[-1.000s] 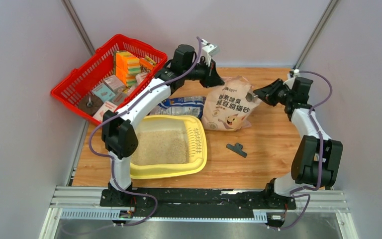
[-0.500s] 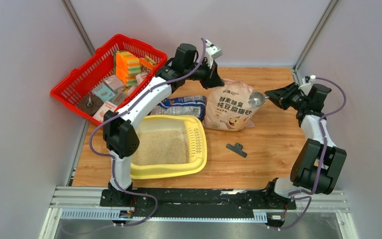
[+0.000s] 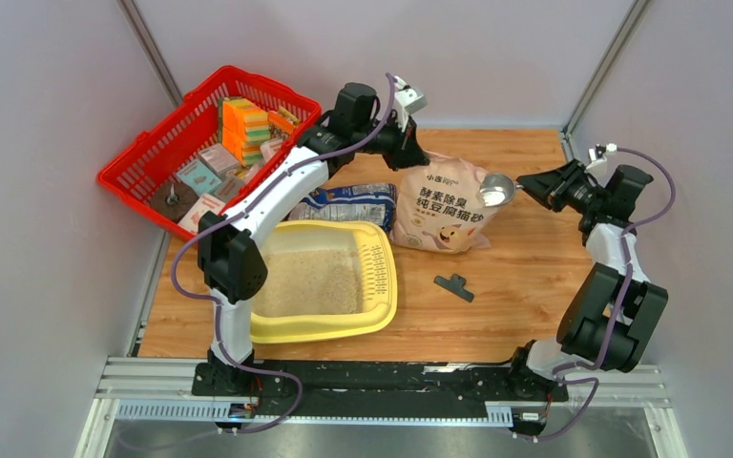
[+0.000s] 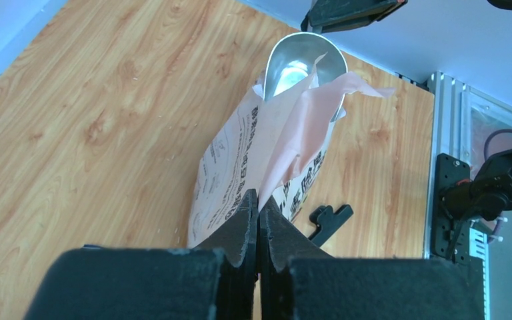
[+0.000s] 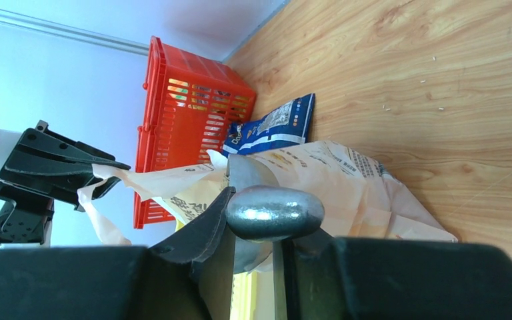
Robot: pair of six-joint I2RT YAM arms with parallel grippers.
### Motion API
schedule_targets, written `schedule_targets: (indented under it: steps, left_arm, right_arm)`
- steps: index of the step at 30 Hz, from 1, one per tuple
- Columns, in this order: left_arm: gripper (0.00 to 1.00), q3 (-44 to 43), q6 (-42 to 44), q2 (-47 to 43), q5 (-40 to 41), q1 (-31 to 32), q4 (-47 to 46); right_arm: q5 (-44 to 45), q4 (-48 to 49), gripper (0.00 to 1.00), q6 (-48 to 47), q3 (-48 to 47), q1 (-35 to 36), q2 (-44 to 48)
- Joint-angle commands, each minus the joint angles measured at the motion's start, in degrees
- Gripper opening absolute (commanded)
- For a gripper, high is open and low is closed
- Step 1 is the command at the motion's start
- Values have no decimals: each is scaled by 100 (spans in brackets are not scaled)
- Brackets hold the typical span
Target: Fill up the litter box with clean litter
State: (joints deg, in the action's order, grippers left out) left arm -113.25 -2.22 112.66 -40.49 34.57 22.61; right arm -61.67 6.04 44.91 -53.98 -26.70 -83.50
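While the left fingers (image 4: 243,220) are pressed together on the top edge of the tan paper litter bag (image 3: 439,212), pinching a thin fold of it, the bag stands upright on the wooden counter (image 3: 520,286) with its mouth pulled open. The right fingers (image 5: 199,232) are clamped on the handle of a metal scoop (image 3: 494,189), whose bowl sits at the bag's open mouth. From the left wrist view the bowl looks empty, though a torn flap of the bag covers one side of it, so that is hard to tell. In the right wrist view only the rounded handle end of the scoop is clear.

The litter box (image 3: 329,330) lies on the counter's near left part, just beside the bag, with its slotted strip on the side towards the bag. Clean litter (image 3: 307,282) covers its floor; the left arm crosses above the far left corner and hides that part. A blue-and-white printed bag (image 3: 353,202) lies flat behind the box, partly hidden by the same arm. A red mesh basket (image 3: 151,153) holding sponges and small boxes leans against the left wall. A small black clip (image 3: 454,285) lies on the counter in front of the litter bag.
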Motion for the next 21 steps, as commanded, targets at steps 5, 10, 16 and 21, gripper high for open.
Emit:
schedule_targets:
  steps: [5, 10, 16, 21]
  left_arm:
    - [0, -435, 125, -245, 129, -205, -380]
    - [0, -408, 116, -262, 138, -257, -398]
    - [0, -382, 116, -297, 155, -310, -389]
    - [0, -312, 64, -359, 182, -310, -450]
  right_arm:
    - [-215, 205, 0, 36, -104, -327, 159]
    - [-161, 46, 0, -35, -78, -415, 229]
    - [14, -24, 0, 107, -218, -512, 396]
    - [287, -455, 0, -123, -245, -503, 625]
